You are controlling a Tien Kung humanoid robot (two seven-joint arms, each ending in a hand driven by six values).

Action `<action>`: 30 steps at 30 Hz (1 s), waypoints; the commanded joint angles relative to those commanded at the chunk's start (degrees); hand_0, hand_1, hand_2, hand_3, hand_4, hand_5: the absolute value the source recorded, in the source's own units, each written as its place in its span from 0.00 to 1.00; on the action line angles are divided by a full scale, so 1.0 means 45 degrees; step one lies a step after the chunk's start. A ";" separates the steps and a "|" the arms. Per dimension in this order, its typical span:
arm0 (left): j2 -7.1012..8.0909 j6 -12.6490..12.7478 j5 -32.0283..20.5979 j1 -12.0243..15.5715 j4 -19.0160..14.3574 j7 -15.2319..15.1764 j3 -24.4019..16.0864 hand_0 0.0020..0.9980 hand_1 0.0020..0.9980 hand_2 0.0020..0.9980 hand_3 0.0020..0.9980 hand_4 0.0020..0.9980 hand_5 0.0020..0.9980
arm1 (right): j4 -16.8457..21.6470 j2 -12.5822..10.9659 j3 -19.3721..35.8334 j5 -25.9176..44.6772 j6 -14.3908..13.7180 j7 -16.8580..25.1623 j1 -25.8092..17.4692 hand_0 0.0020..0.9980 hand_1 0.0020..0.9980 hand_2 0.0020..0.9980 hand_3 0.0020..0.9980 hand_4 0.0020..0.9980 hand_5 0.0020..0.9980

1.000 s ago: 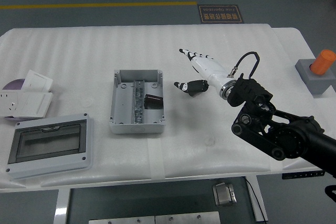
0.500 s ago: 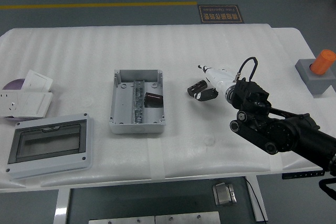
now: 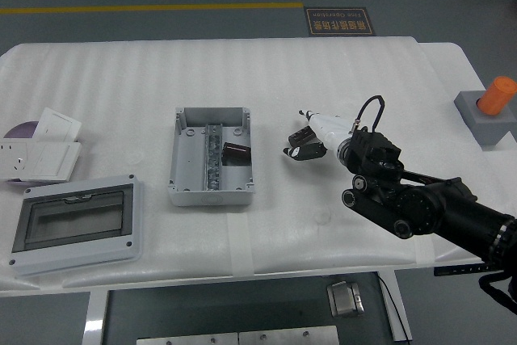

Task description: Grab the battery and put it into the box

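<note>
Head view: the white table [image 3: 121, 78] carries a grey open box [image 3: 210, 155] a little left of centre, its lid off and its inside showing. A metal rail [image 3: 212, 159] runs down the middle of the box floor, and a battery [image 3: 236, 152], a small dark cylinder, lies on its side in the right half of the box, just beside the rail and up against the right wall.

The right hand [image 3: 311, 136], white with black fingertips, sits over the table to the right of the box, apart from it and touching neither the box nor the battery in it. Its dark fingers [image 3: 296, 151] are partly curled downward toward the foam, and another battery is seen between them; how tightly they are clenched cannot be told from this angle. The black right arm [image 3: 420, 208] runs from the hand down to the picture's lower right corner, with a thin black cable [image 3: 367, 107] looping up at the wrist.

At the table's left edge lie a white socket plate [image 3: 40, 155] and a white card [image 3: 60, 125] over a purple disc [image 3: 20, 129]. In front of them rests a grey cover with a clear window [image 3: 77, 222]. At the far right stands a grey block [image 3: 485, 119] with an orange cylinder [image 3: 494, 94] on top. A sign [image 3: 339, 20] lies on the floor beyond the table.
</note>
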 joint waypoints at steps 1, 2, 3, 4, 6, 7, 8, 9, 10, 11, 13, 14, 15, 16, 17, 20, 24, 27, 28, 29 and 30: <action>-0.0001 0.0000 0.0006 -0.0001 0.0000 -0.0001 0.0000 0.64 0.66 0.50 0.55 0.57 0.36 | 0.0003 0.0015 -0.0021 -0.0028 -0.0025 0.0003 -0.0002 0.96 0.89 0.98 1.00 0.85 0.58; -0.0002 0.0001 -0.0001 0.0000 0.0000 -0.0004 0.0017 0.64 0.66 0.50 0.55 0.57 0.36 | 0.0003 0.0027 -0.0041 -0.0059 -0.0048 0.0005 -0.0004 0.96 0.89 0.98 1.00 0.85 0.58; -0.0003 0.0001 -0.0017 0.0001 0.0000 -0.0008 0.0038 0.64 0.66 0.50 0.55 0.57 0.36 | 0.0002 0.0036 -0.0060 -0.0085 -0.0068 0.0008 -0.0005 0.96 0.89 0.98 1.00 0.85 0.58; -0.0005 0.0004 -0.0018 0.0002 0.0000 -0.0013 0.0040 0.64 0.66 0.50 0.55 0.57 0.36 | -0.0010 0.0042 -0.0088 -0.0134 -0.0092 0.0008 -0.0008 0.96 0.89 0.98 1.00 0.85 0.58; -0.0008 0.0010 -0.0041 0.0003 0.0000 -0.0029 0.0068 0.64 0.66 0.50 0.55 0.57 0.36 | -0.0047 0.0040 -0.0147 -0.0219 -0.0138 0.0009 -0.0017 0.96 0.89 0.98 1.00 0.85 0.58; -0.0009 0.0014 -0.0045 0.0002 0.0000 -0.0036 0.0070 0.64 0.66 0.50 0.55 0.57 0.35 | -0.0065 0.0033 -0.0172 -0.0258 -0.0158 0.0008 -0.0024 0.96 0.88 0.97 1.00 0.82 0.55; -0.0011 0.0016 -0.0061 0.0000 0.0000 -0.0044 0.0090 0.64 0.66 0.50 0.55 0.57 0.35 | -0.0082 0.0022 -0.0194 -0.0295 -0.0176 0.0006 -0.0031 0.96 0.88 0.97 1.00 0.82 0.55; -0.0012 0.0018 -0.0089 -0.0004 0.0000 -0.0058 0.0123 0.64 0.66 0.50 0.55 0.57 0.35 | -0.0098 0.0005 -0.0220 -0.0335 -0.0195 0.0000 -0.0039 0.96 0.88 0.97 1.00 0.82 0.55; -0.0016 0.0022 -0.0114 -0.0007 0.0000 -0.0073 0.0148 0.64 0.66 0.50 0.55 0.57 0.35 | -0.0111 -0.0014 -0.0251 -0.0376 -0.0221 -0.0011 -0.0047 0.96 0.88 0.97 1.00 0.82 0.55; -0.0019 0.0026 -0.0148 -0.0011 0.0000 -0.0091 0.0186 0.64 0.66 0.50 0.55 0.57 0.35 | -0.0113 -0.0030 -0.0275 -0.0417 -0.0261 -0.0019 -0.0052 0.96 0.88 0.97 1.00 0.82 0.55; -0.0026 0.0030 -0.0192 -0.0015 0.0000 -0.0120 0.0242 0.64 0.66 0.50 0.55 0.57 0.35 | -0.0108 -0.0053 -0.0316 -0.0503 -0.0377 -0.0030 -0.0061 0.95 0.87 0.97 1.00 0.83 0.54; -0.0030 0.0033 -0.0180 -0.0016 0.0000 -0.0124 0.0237 0.64 0.66 0.50 0.55 0.57 0.35 | -0.0100 -0.0059 -0.0337 -0.0546 -0.0446 -0.0032 -0.0063 0.95 0.87 0.97 1.00 0.83 0.54; -0.0033 0.0033 -0.0185 -0.0016 0.0000 -0.0130 0.0252 0.64 0.66 0.50 0.55 0.57 0.35 | -0.0091 -0.0061 -0.0350 -0.0570 -0.0494 -0.0031 -0.0064 0.95 0.87 0.97 1.00 0.83 0.54; -0.0035 0.0033 -0.0179 -0.0014 0.0000 -0.0132 0.0255 0.64 0.66 0.50 0.55 0.57 0.35 | -0.0077 -0.0061 -0.0368 -0.0599 -0.0572 -0.0024 -0.0065 0.95 0.87 0.97 1.00 0.83 0.54; -0.0037 0.0034 -0.0145 -0.0012 0.0000 -0.0128 0.0228 0.64 0.66 0.50 0.55 0.57 0.35 | -0.0063 -0.0056 -0.0388 -0.0630 -0.0654 -0.0015 -0.0067 0.95 0.87 0.97 1.00 0.83 0.54; -0.0039 0.0036 -0.0113 -0.0010 0.0000 -0.0136 0.0224 0.64 0.66 0.50 0.55 0.57 0.35 | -0.0038 -0.0031 -0.0465 -0.0695 -0.0876 0.0008 -0.0075 0.92 0.83 0.95 1.00 0.81 0.57; -0.0051 0.0043 -0.0080 -0.0017 0.0000 -0.0150 0.0190 0.64 0.66 0.50 0.55 0.57 0.35 | -0.0056 0.0021 -0.0607 -0.0668 -0.1042 0.0020 -0.0085 0.92 0.83 0.95 1.00 0.81 0.57; -0.0066 0.0053 -0.0054 -0.0025 0.0000 -0.0152 0.0166 0.64 0.67 0.50 0.55 0.56 0.36 | -0.0085 0.0077 -0.0696 -0.0611 -0.1108 0.0040 -0.0084 0.67 0.76 0.90 1.00 0.61 0.43; -0.0071 0.0059 -0.0043 -0.0030 0.0000 -0.0153 0.0155 0.64 0.67 0.50 0.55 0.56 0.36 | -0.0104 0.0097 -0.0717 -0.0594 -0.1127 0.0048 -0.0083 0.67 0.76 0.90 1.00 0.61 0.43; -0.0074 0.0061 -0.0032 -0.0034 0.0000 -0.0153 0.0145 0.64 0.67 0.50 0.55 0.56 0.36 | -0.0117 0.0110 -0.0730 -0.0585 -0.1138 0.0052 -0.0084 0.67 0.76 0.90 1.00 0.61 0.43; -0.0078 0.0065 -0.0021 -0.0037 0.0000 -0.0154 0.0138 0.64 0.67 0.50 0.55 0.56 0.36 | -0.0132 0.0122 -0.0749 -0.0567 -0.1152 0.0057 -0.0084 0.67 0.76 0.90 1.00 0.61 0.43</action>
